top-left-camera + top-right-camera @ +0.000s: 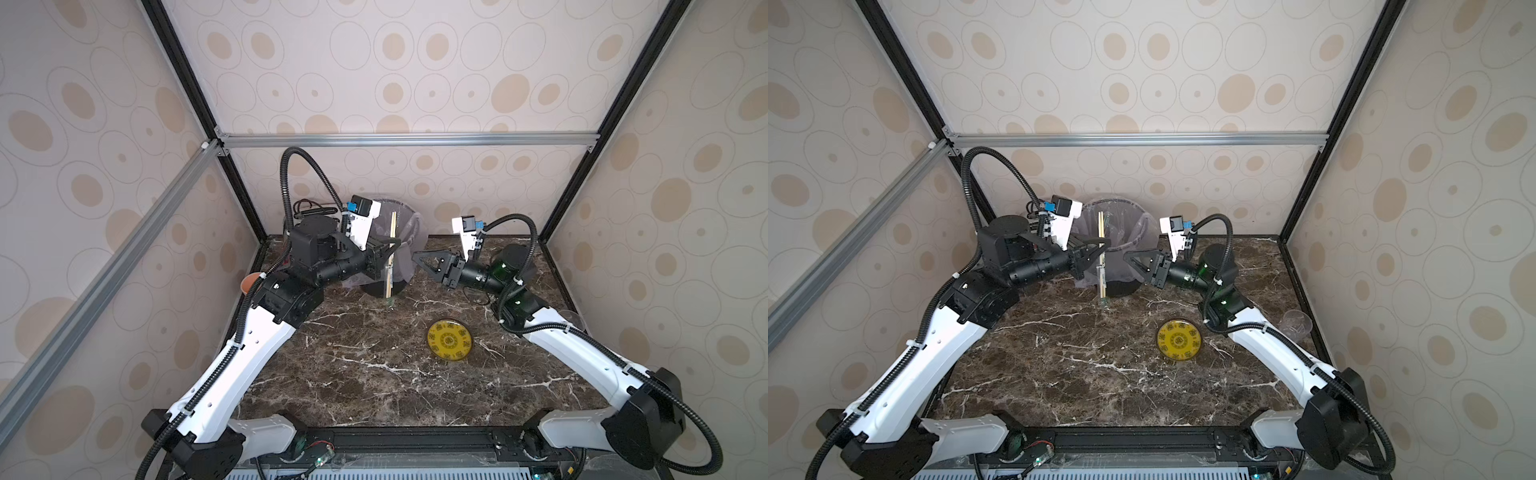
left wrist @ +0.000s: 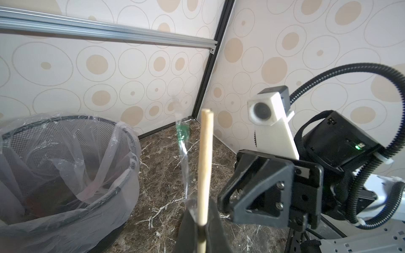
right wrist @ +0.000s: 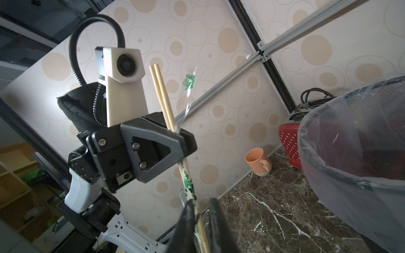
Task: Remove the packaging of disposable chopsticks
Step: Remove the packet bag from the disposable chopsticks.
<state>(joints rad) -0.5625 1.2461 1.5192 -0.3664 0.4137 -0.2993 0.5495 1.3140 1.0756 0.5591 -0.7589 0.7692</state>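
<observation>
- In both top views a dark brown marble tabletop [image 1: 374,374] fills the floor of a booth. The booth walls are papered with beige ovals and framed by an aluminium rail [image 1: 407,139].
- A wire-mesh waste bin [image 1: 409,232] with a clear liner stands at the back. A yellow plate [image 1: 449,341] lies well in front of the bin and to its right.
- An orange mug [image 1: 249,282] peeks out far left of the bin. In a top view a clear cup [image 1: 1296,324] stands far right of it.
- The left claw [image 1: 392,245] is clenched on the disposable chopsticks [image 1: 393,224], holding them upright in front of the bin. The right claw [image 1: 417,255] points at them from the bin's right side, close by but apart.
- Left wrist view: the bare chopsticks [image 2: 206,164] rise out of the shut left claw [image 2: 201,219]. A loose strip of the packaging [image 2: 181,135] with green print stands between them and the bin [image 2: 122,140]. The right claw [image 2: 223,203] is on the far side of the sticks from the bin, with nothing between its jaws.
- Right wrist view: the right claw [image 3: 201,202] has its jaws parted and is released. The lower end of the sticks shows in the gap, not pinched.
- Above that, the left claw [image 3: 177,131] clamps the sticks mid-length. Below this grip the printed packaging [image 3: 188,184] sheathes them. Above it the wood [image 3: 162,92] is bare, with a free flap alongside.
- The mug [image 3: 257,161] and a red perforated object [image 3: 289,142] sit beside the bin [image 3: 350,153].
</observation>
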